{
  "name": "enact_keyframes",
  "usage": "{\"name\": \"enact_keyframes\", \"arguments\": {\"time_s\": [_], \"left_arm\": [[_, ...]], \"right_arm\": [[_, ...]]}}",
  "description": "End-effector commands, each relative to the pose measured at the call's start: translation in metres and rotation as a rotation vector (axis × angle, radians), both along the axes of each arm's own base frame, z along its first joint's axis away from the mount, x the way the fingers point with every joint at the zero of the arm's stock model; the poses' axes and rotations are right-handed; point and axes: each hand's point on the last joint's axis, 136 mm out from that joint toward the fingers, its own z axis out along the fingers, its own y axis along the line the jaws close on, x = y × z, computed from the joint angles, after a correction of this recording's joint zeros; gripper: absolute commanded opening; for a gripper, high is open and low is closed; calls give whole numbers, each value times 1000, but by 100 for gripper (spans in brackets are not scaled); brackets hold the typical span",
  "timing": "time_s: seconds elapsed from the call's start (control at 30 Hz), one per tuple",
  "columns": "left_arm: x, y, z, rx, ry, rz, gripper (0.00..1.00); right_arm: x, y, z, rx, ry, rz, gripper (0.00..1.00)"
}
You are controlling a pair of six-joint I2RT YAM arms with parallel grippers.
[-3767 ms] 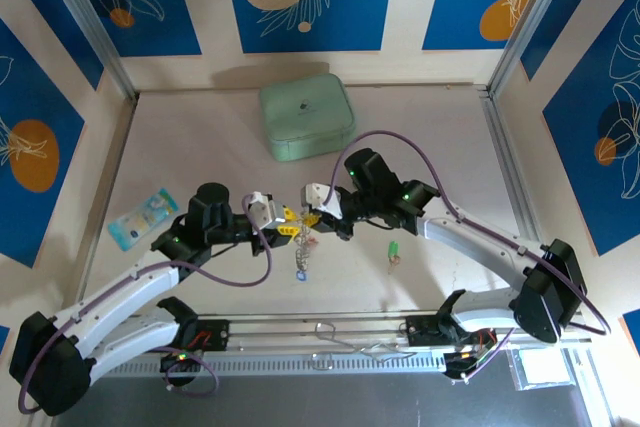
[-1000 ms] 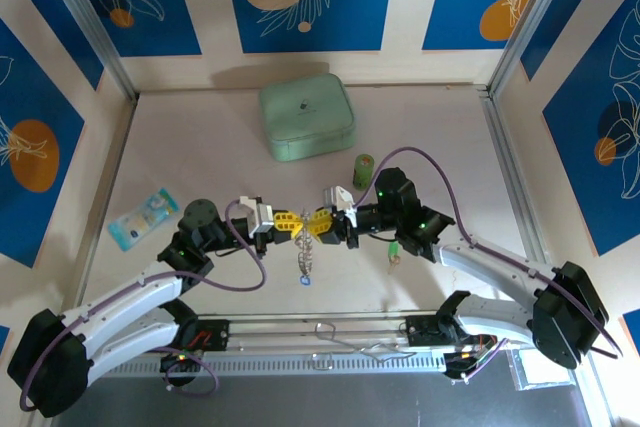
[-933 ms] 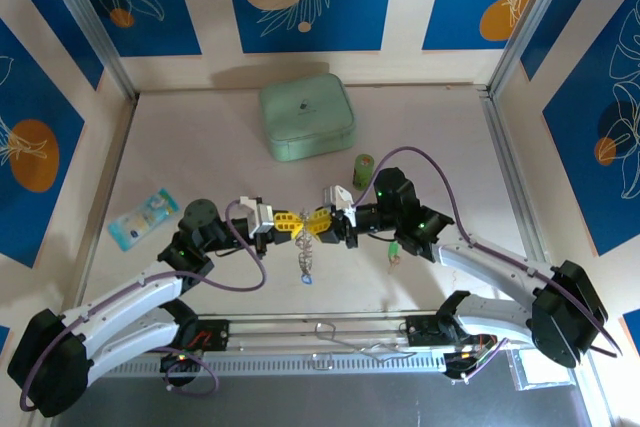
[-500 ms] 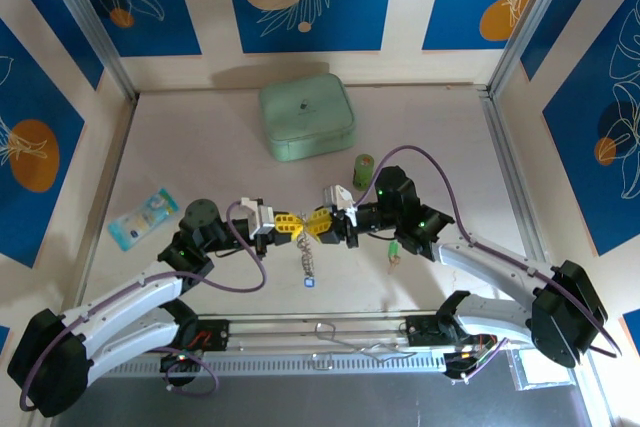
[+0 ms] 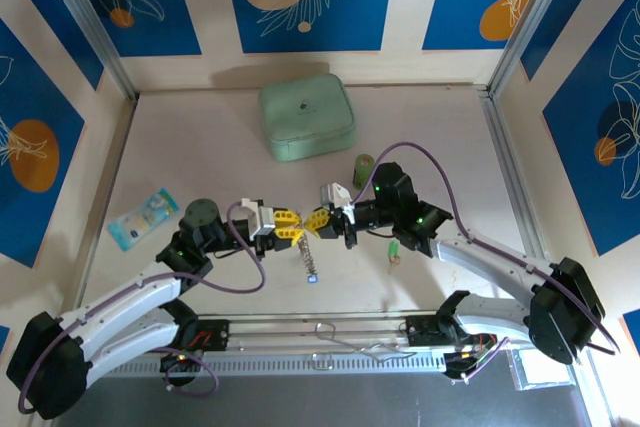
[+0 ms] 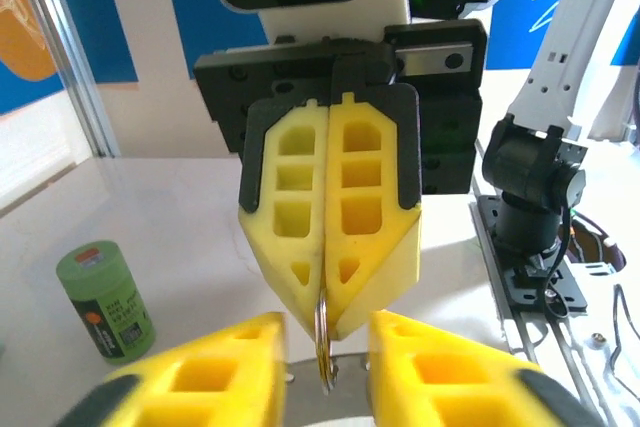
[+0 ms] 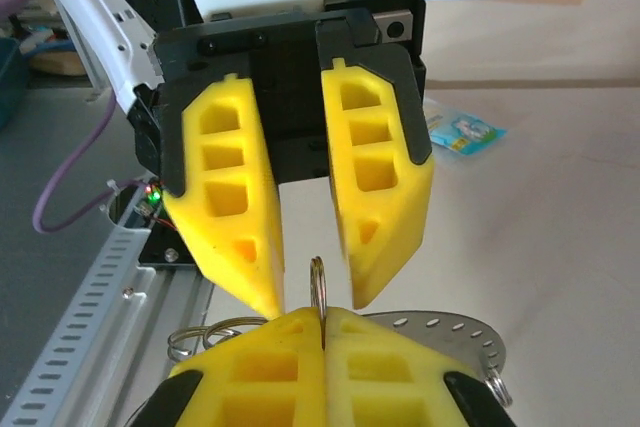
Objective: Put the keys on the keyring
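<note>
Blue shows nearest us: the blue key point(image 5: 313, 277) sits at the end of a silvery strand at 6 o'clock of the keyring point(image 6: 322, 345). The green key point(image 5: 394, 250) lies on the table point(image 5: 200, 147) at 4 o'clock. We see the right gripper point(image 7: 322, 322) with jaws closed flat on the keyring, and the left gripper point(image 6: 327, 332) with jaws parted either side of it, not touching. Farther off, at 1 o'clock, stands the green cylinder point(image 5: 363, 167); at 12 o'clock, the mint-green case point(image 5: 307, 119).
</note>
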Motion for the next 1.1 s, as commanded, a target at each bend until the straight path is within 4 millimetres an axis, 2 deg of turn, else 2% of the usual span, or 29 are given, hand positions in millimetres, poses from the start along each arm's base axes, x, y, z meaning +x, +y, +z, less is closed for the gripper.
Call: {"name": "enact_keyframes", "arguments": {"time_s": [0.0, 0.07, 0.17, 0.43, 0.67, 0.8, 0.97, 1.07], "left_arm": [[-1, 2, 6, 54, -29, 14, 31], [-2, 3, -5, 132, 7, 9, 29], [-3, 4, -10, 187, 35, -3, 24], [1, 0, -10, 224, 27, -19, 19], [-1, -5, -5, 198, 21, -45, 19], [-3, -5, -7, 199, 29, -55, 13], [-3, -5, -11, 223, 37, -65, 0], [-4, -3, -12, 239, 24, -61, 0]], "right_arm": [[1, -5, 7, -57, -91, -2, 0], [1, -9, 5, -101, -102, 8, 0], [-1, -12, 4, -161, -107, 24, 0], [-2, -13, 6, -253, -161, 30, 0], [-2, -8, -5, -361, -210, 36, 0], [-4, 1, -4, -367, -215, 53, 0], [-7, 9, 1, -358, -226, 72, 0], [-8, 8, 5, -344, -220, 71, 0]]}}
